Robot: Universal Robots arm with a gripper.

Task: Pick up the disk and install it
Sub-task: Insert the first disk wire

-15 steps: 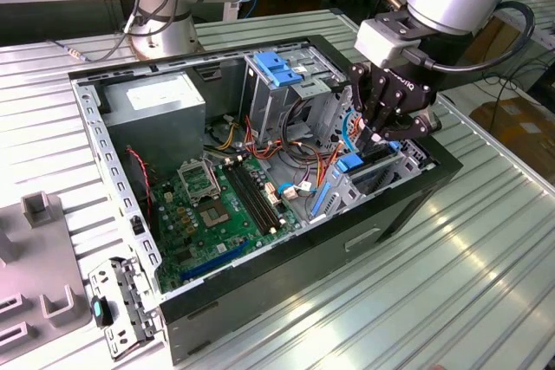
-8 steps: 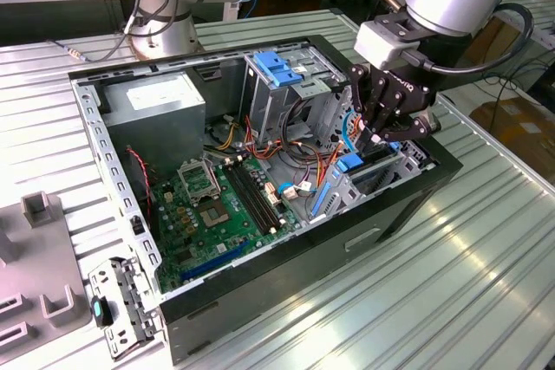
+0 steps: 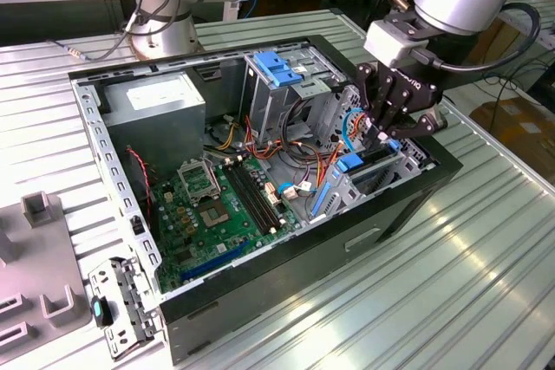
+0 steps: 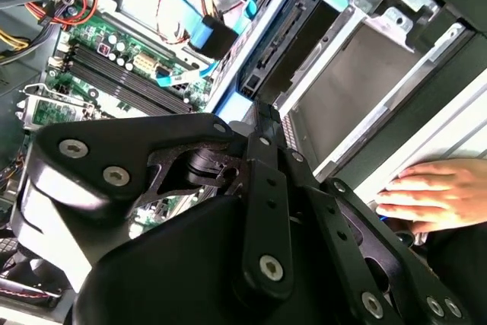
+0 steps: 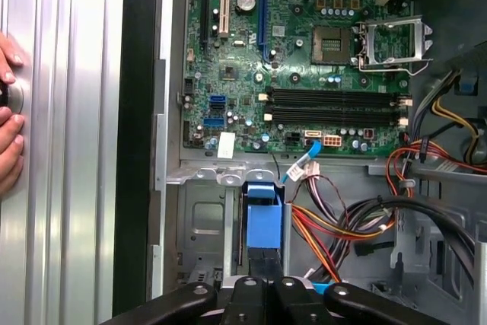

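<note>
In the exterior view an open computer case [image 3: 408, 205] lies on its side on the ribbed metal worktop [image 3: 486, 283] with its motherboard [image 3: 217, 205] facing up. The arm's hand [image 3: 380, 132] reaches down into the drive cage [image 3: 347, 190] at the case's end toward the exterior view's right. The hand is closed up, its tip end right at the disk [image 3: 371, 155], which stands on edge in that cage with its blue rails showing. In the second wrist view the hand [image 4: 262, 112] ends against the disk [image 4: 278, 39], which is seated in a slot of the grey cage near a flat blue cable [image 4: 205, 5]. A person's fingers [image 4: 426, 188] rest outside the case wall. In the first wrist view the closed hand [image 5: 265, 283] meets the blue end of the disk [image 5: 264, 222] (whether the tips pinch it or only press on it cannot be told). The person's fingers [image 5: 9, 135] lie on the worktop around a dark round knob [image 5: 11, 97].
</note>
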